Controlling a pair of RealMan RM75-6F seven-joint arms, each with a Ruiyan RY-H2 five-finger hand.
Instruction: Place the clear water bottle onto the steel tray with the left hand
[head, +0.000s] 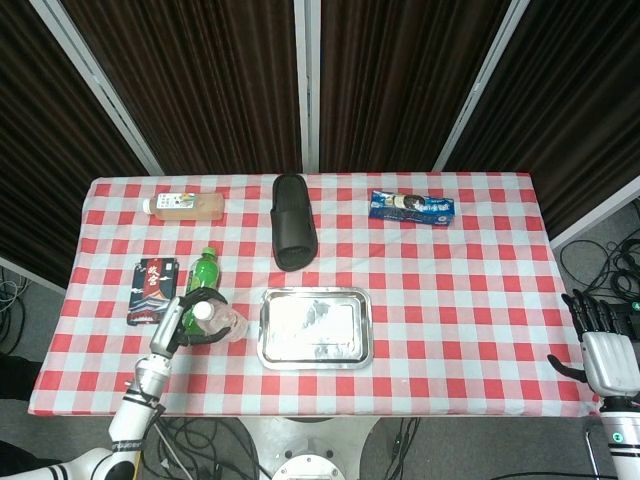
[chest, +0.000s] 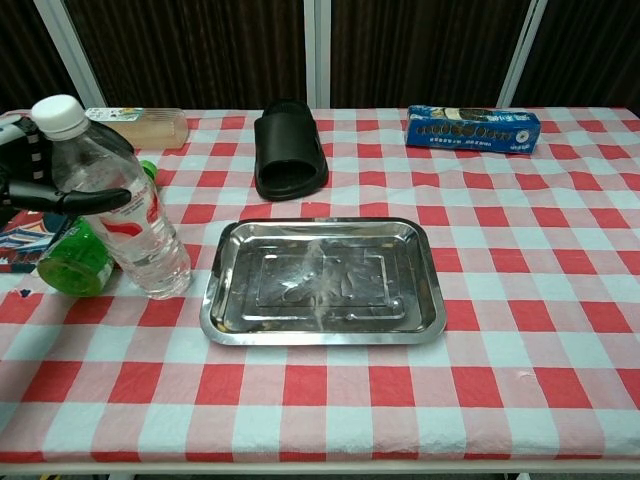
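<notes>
The clear water bottle (chest: 135, 225) with a white cap and red label leans to the left, its base on the red-checked cloth just left of the steel tray (chest: 320, 278). My left hand (chest: 45, 185) grips its upper part, the thumb crossing the front below the neck. From the head view the bottle (head: 225, 321) sits between my left hand (head: 185, 317) and the tray (head: 315, 330), which holds nothing. My right hand (head: 608, 358) hangs off the table's right front corner, fingers apart and holding nothing.
A green bottle (chest: 75, 262) lies right behind the clear one, beside a dark blue packet (head: 153, 290). Farther back are a black slipper (chest: 290, 150), a blue cookie pack (chest: 472, 128) and a tea bottle (chest: 140, 122) on its side.
</notes>
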